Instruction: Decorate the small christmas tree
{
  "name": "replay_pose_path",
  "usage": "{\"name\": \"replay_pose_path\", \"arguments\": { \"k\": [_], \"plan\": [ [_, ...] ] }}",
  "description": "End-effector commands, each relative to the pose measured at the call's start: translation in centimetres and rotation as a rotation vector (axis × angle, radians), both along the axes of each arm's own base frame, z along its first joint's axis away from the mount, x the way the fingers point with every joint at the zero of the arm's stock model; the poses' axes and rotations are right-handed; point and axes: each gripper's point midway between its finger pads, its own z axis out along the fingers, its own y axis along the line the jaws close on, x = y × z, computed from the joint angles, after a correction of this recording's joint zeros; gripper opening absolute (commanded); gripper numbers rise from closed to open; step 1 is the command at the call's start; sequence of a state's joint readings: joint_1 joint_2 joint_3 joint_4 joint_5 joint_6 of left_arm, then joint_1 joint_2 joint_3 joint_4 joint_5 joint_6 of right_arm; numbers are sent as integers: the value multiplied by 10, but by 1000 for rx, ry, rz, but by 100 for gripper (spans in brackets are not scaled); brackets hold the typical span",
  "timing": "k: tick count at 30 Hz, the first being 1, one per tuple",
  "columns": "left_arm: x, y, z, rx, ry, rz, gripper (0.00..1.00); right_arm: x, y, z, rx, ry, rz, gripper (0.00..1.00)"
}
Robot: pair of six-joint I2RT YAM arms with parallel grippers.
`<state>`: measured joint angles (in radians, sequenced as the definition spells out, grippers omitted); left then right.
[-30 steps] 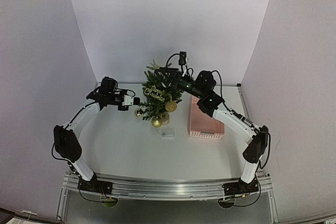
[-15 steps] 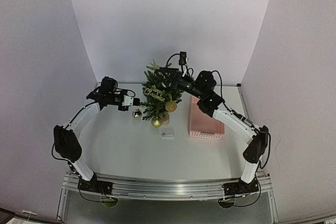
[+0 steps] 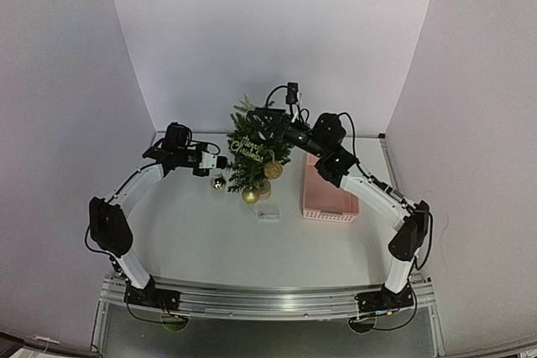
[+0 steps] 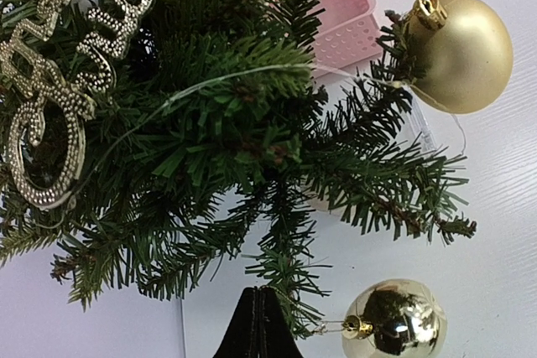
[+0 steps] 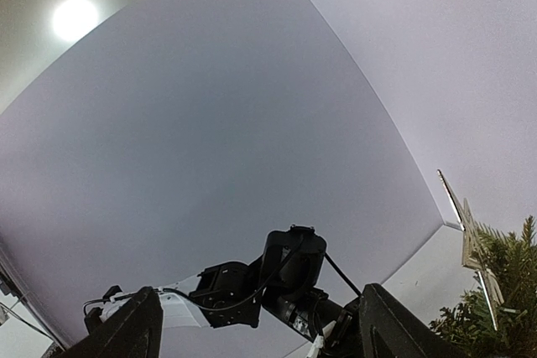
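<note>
- Nearest, at the front edge of the flat white table [image 3: 210,245]: both arm bases, bolted side by side.
- Further in, lying flat on the table: a small clear plastic piece [image 3: 268,215], too small to identify.
- Next, the left gripper [image 4: 258,329]: clenched tight, apparently pinching the thin hanging loop of a small shiny gold bauble [image 4: 394,320] dangling just beside the lowest left-hand branches.
- Toward the back middle of the table, upright: the miniature dark green artificial christmas tree [image 3: 252,153], already carrying a glittery gold script sign [image 4: 50,98], a large matte gold ball [image 4: 461,52] and a thin pale wire strand [image 4: 210,84].
- Probably very light and easy to tip over, with soft, springy needles on stiffer branch stems.
- Best steadied low, at the trunk or base, never by the branch tips; best to hook loops over a firm branch end.
- Just right of the tree: a pink perforated plastic basket [image 3: 329,194].
- Farthest, raised beside the treetop: the right gripper [image 5: 258,299], released wide, grasping nothing, aimed at the pale left side wall.
</note>
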<state>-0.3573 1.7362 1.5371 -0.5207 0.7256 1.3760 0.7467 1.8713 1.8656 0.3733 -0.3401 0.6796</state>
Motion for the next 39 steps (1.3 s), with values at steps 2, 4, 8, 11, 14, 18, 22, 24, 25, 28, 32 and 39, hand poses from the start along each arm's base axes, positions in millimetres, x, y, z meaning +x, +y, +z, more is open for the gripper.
{"name": "replay_pose_path", "arguments": {
  "k": [2,4,8,11,14,18,22,24,25,28,32,39],
  "plan": [
    [5,2,3,10,-11,26,0,-16,-20,40,55,-80,-15,79],
    [2,1,3,8,-3,18,0,-16,-19,39,53,-81,-14,79],
    [1,1,1,14,3,16,0,-17,-18,39,53,-81,-8,79],
    [3,2,-1,18,4,29,0,-17,-20,39,51,-81,-15,79],
    [3,3,-4,29,9,34,0,-17,-21,39,52,-84,-19,79],
    [3,4,-3,34,13,40,0,-17,-20,39,50,-83,-19,79],
    [3,6,-6,42,17,46,0,-17,-20,39,51,-84,-17,79],
    [3,6,-8,47,19,49,0,-17,-20,39,51,-84,-17,80],
    [3,6,-9,49,20,48,0,-17,-20,39,51,-83,-18,80],
    [1,7,-10,57,19,43,0,-17,-20,39,50,-83,-17,80],
    [1,8,-8,58,22,47,0,-17,-20,39,51,-84,-18,80],
    [-1,11,-5,72,29,50,1,-17,-19,40,53,-85,-15,81]
  ]
}}
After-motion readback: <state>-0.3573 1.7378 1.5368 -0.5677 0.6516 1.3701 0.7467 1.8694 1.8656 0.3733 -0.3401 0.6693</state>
